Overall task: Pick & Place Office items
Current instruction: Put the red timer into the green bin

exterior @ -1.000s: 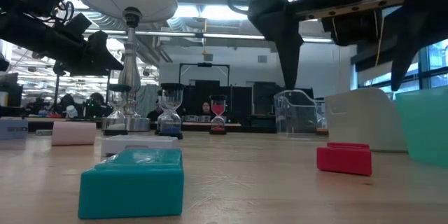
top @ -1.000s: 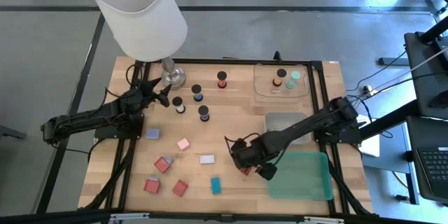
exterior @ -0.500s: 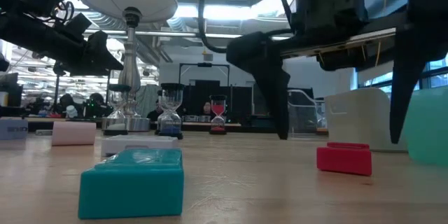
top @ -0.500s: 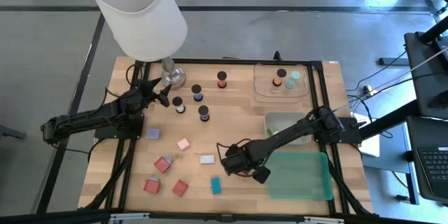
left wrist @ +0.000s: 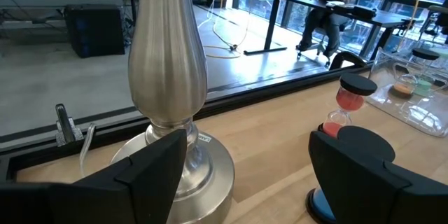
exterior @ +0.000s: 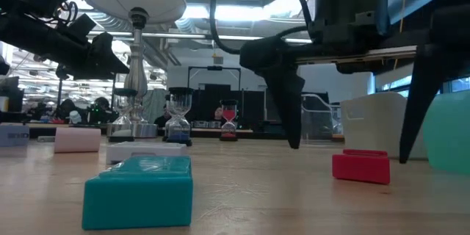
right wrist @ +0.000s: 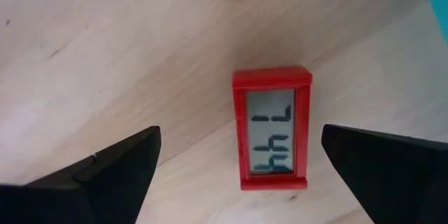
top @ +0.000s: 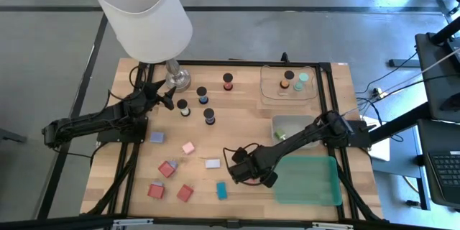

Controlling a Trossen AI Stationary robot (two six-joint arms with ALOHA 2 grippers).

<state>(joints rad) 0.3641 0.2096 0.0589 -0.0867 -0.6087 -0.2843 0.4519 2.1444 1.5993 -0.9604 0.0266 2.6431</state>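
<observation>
A small red block with a grey display (right wrist: 271, 129) lies flat on the wooden table, near its front edge, also in the low view (exterior: 360, 167). My right gripper (exterior: 349, 153) points down over it, open, one finger on each side of the block and clear of it; in the high view (top: 248, 169) it hides the block. Further left lie a teal block (top: 221, 190), a white block (top: 212, 163), a pink block (top: 188, 147), a lavender block (top: 157, 137) and red blocks (top: 167, 168). My left gripper (left wrist: 255, 175) waits open beside the lamp base (left wrist: 168, 147).
Sand timers with black caps (top: 209, 116) stand at mid-table. A clear tray (top: 264, 86) at the far right holds more of them. A grey tray (top: 274, 121) and a green tray (top: 316, 187) sit right of my right gripper. The big white-shaded lamp (top: 147, 18) stands far left.
My right gripper has come down and a little toward the table's left edge, so its open fingers now stand on either side of the red block. The block has not moved.
</observation>
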